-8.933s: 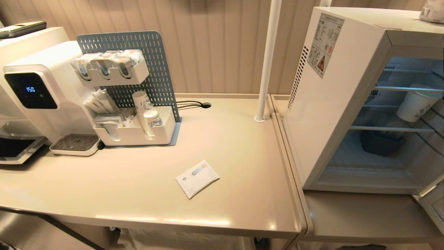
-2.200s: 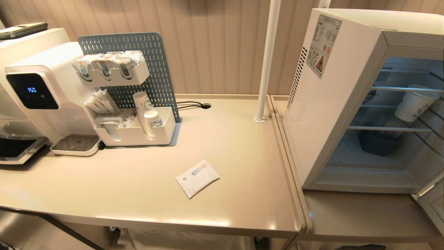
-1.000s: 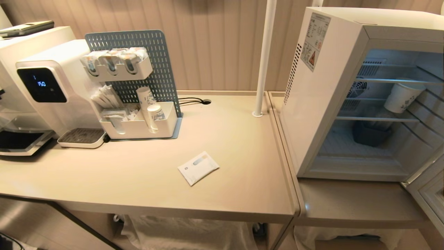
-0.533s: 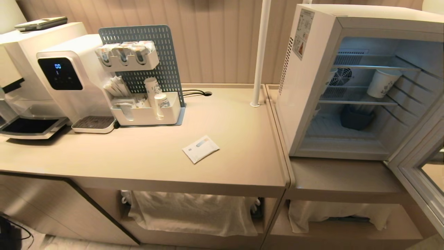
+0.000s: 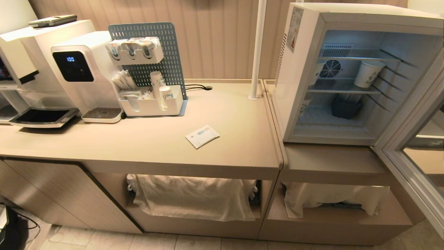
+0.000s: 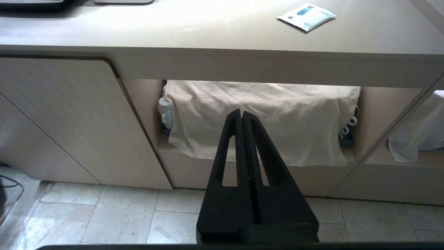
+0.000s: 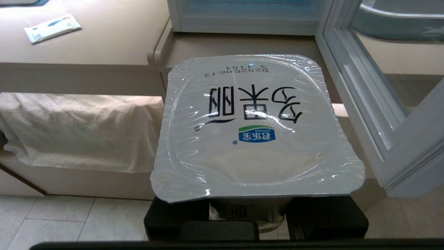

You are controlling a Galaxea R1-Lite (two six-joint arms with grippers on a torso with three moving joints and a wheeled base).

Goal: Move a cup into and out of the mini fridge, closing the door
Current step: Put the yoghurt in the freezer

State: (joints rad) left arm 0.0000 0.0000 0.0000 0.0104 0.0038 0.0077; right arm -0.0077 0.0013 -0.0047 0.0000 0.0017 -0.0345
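Below counter (image 5: 145,139) height: right pincer (image 7: 256,215) clamping cup (image 7: 256,132), left pincer (image 6: 242,119) closed.

The left gripper (image 6: 242,114) is matte black plastic: two long tapering fingers (image 6: 230,146), each pierced by a slim triangular cut-out, widening back into one broad block. Of the right gripper (image 7: 248,217) only black, square-edged shoulders and a rounded black bar behind them show.

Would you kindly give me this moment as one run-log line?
right gripper: shut on cup, below counter level | left gripper: shut, empty | mini fridge: door open
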